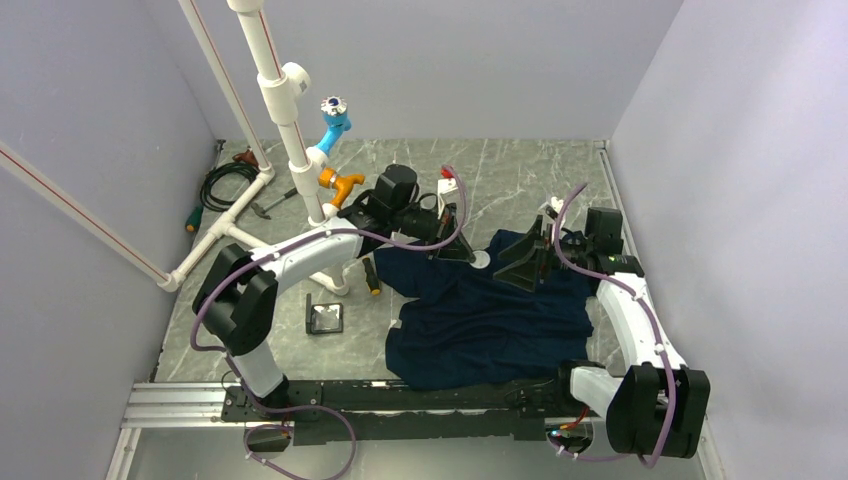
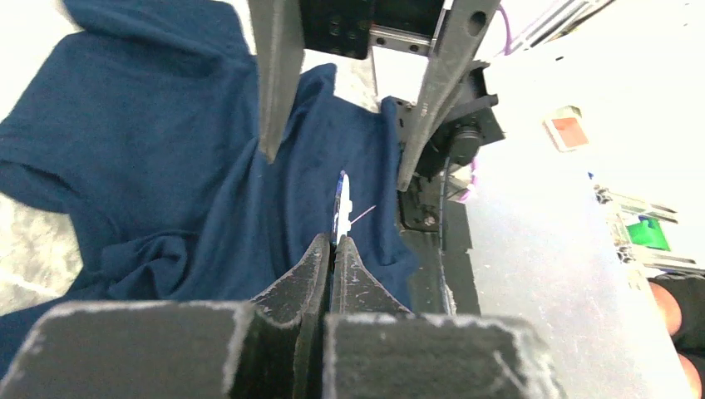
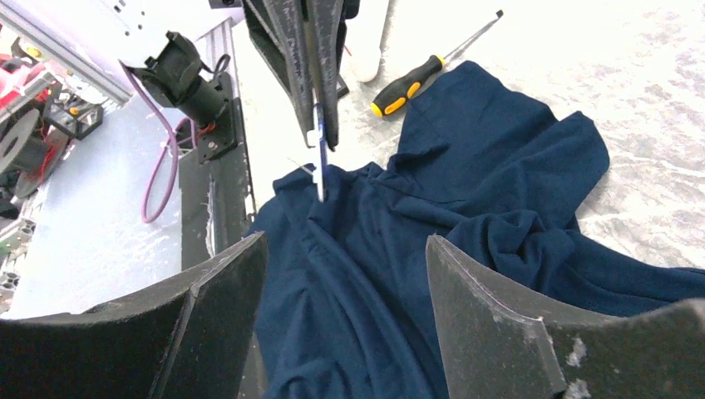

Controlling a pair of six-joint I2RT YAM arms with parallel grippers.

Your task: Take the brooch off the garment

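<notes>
The left claw (image 2: pixel 335 243) is pressed together, and its two black, scuffed rubber fingers (image 2: pixel 309 266) pinch the brooch (image 2: pixel 342 204) by its rim. The brooch is a thin, flat, hard disc. Both wrist views show it edge-on, as a narrow sliver with one side pale and the other blue. Its long line runs straight out from the claw tips, along the same line as the fingers, and its far edge points sideways, toward the right claw. It is held well above the cloth. A fine pale thread or pin sticks out from its side.

The garment is soft, dark navy cloth, matte and much wrinkled, spread out on the bench (image 1: pixel 520 180) with a sleeve thrown outward. The bench has a grey, marble-like surface with pale veins.

The right claw (image 3: pixel 345 239) stands wide apart just across from the brooch, hanging over the cloth with nothing between its fingers.

Beyond the garment lies a screwdriver (image 3: pixel 411 83) with a black and orange handle. Further away stands a white pipe frame (image 1: pixel 285 110).
</notes>
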